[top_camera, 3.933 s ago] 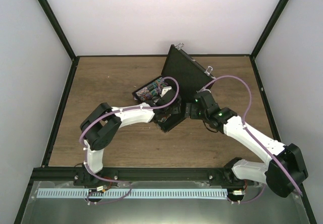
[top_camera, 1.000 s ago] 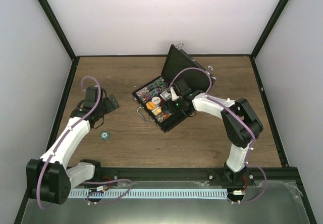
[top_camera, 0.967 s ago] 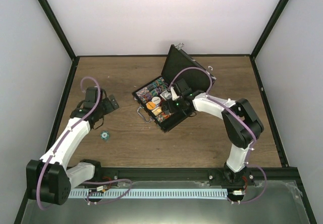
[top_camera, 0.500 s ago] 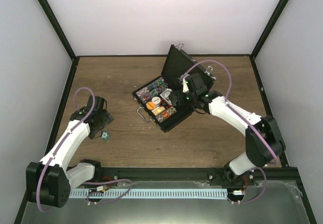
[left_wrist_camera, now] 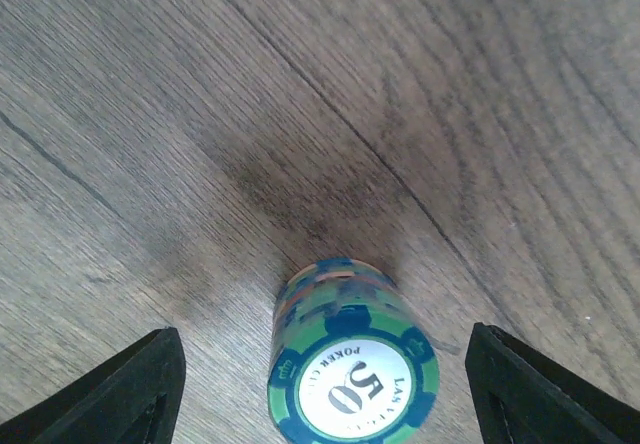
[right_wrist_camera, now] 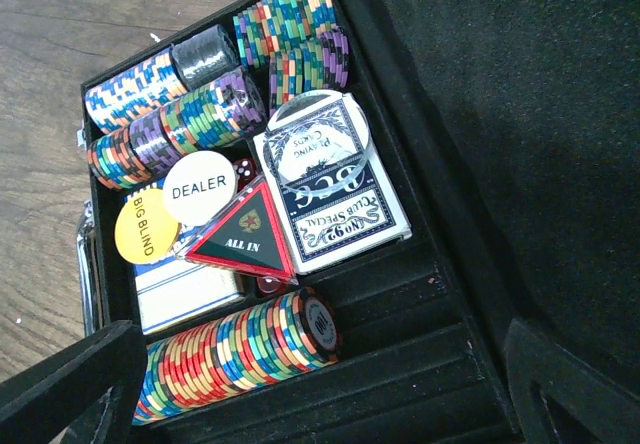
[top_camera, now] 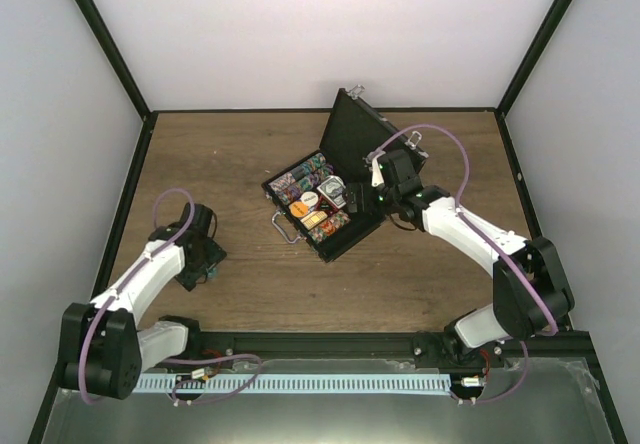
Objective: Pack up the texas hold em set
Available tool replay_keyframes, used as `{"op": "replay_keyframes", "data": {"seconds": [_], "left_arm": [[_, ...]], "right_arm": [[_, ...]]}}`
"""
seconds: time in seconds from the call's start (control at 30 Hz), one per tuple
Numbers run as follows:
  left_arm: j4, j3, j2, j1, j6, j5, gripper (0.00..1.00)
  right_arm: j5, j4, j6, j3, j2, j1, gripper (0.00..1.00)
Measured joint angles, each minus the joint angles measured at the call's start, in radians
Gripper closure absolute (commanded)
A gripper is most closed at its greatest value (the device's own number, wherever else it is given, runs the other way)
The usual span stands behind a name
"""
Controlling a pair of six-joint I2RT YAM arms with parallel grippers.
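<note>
The black case [top_camera: 352, 236] lies open at mid table, its lid [top_camera: 360, 139] raised. In the right wrist view it holds rows of multicoloured chips [right_wrist_camera: 240, 349], a blue-backed card deck [right_wrist_camera: 335, 189], a white DEALER button [right_wrist_camera: 195, 189], an orange BIG BLIND button [right_wrist_camera: 145, 226] and a red ALL IN triangle [right_wrist_camera: 240, 234]. My right gripper [top_camera: 353, 200] [right_wrist_camera: 320, 409] hangs open and empty over the case's empty slots [right_wrist_camera: 420, 364]. My left gripper [top_camera: 200, 264] [left_wrist_camera: 325, 394] is open, with one finger on each side of a short green chip stack [left_wrist_camera: 352, 364] on the wood. It does not touch the stack.
The silver handle [top_camera: 285, 229] sticks out of the case's near-left side. Black frame posts and white walls bound the wooden table [top_camera: 420, 284]. The left gripper partly hides the chip stack in the top view.
My left gripper has moved toward the near edge and come down around the loose chip stack. My right gripper has drawn back a little to the right over the case.
</note>
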Motion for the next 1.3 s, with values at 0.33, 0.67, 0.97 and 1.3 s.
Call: {"op": "replay_keyframes", "data": {"seconds": [0.33, 0.67, 0.97, 1.3], "left_arm": [[0.056, -0.031, 0.047, 0.001, 0.008, 0.009, 0.34], [0.074, -0.035, 0.090, 0.001, 0.053, 0.023, 0.39], [0.077, -0.045, 0.114, 0.001, 0.082, 0.051, 0.43], [0.072, -0.044, 0.126, 0.001, 0.108, 0.044, 0.61]], "right_arm": [[-0.028, 0.021, 0.000, -0.010, 0.000, 0.000, 0.00], [-0.047, 0.036, 0.000, -0.010, 0.000, 0.000, 0.00], [-0.050, 0.043, 0.002, -0.010, 0.000, 0.000, 0.00], [-0.050, 0.043, 0.003, -0.010, 0.000, 0.000, 0.00]]}}
